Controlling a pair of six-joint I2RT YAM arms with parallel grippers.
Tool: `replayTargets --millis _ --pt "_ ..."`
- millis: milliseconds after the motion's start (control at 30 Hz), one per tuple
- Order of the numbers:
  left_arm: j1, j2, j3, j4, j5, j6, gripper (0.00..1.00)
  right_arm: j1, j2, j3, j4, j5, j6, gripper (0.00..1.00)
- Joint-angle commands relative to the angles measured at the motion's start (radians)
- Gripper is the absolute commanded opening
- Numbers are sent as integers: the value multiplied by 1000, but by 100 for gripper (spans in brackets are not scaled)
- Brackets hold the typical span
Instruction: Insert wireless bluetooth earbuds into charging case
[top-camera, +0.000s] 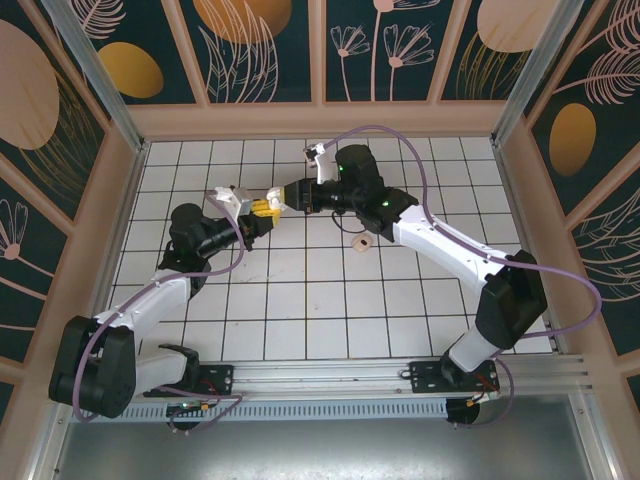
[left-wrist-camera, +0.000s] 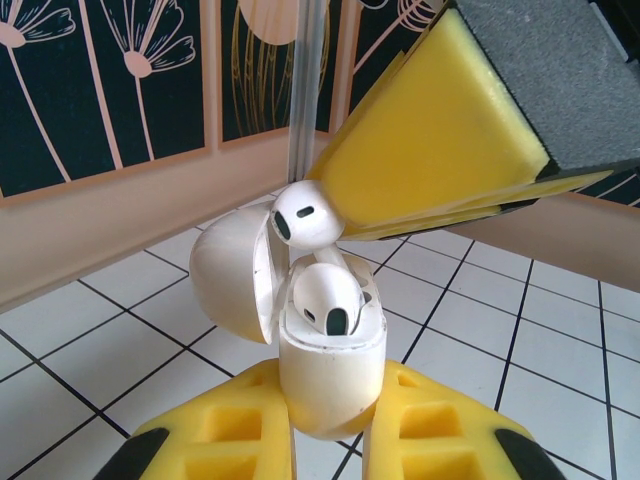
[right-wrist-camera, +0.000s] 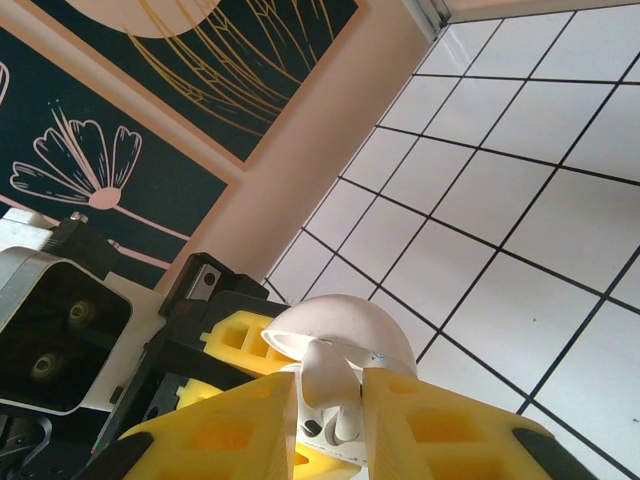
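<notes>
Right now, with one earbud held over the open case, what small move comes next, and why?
Probably lower the right hand slightly, easing the held earbud into the charging case: the left hand holds it open, and the seated earbud sits just below.

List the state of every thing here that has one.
case: upright, lid open, gripped.
first earbud: seated in case.
second earbud: pinched above case, not seated.
left claw: shut on case.
right claw: shut on second earbud.
small pale piece: lying loose, untouched.
</notes>
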Motion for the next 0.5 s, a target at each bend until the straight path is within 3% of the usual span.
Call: replayTargets --millis 0,467 --pt "-2 -19 32 46 8 -10 10 8 -10 24 -8 -15 -21 24" --pt "-2 -25 30 41 1 -6 10 26 -15 23 -68 -17 -53 22"
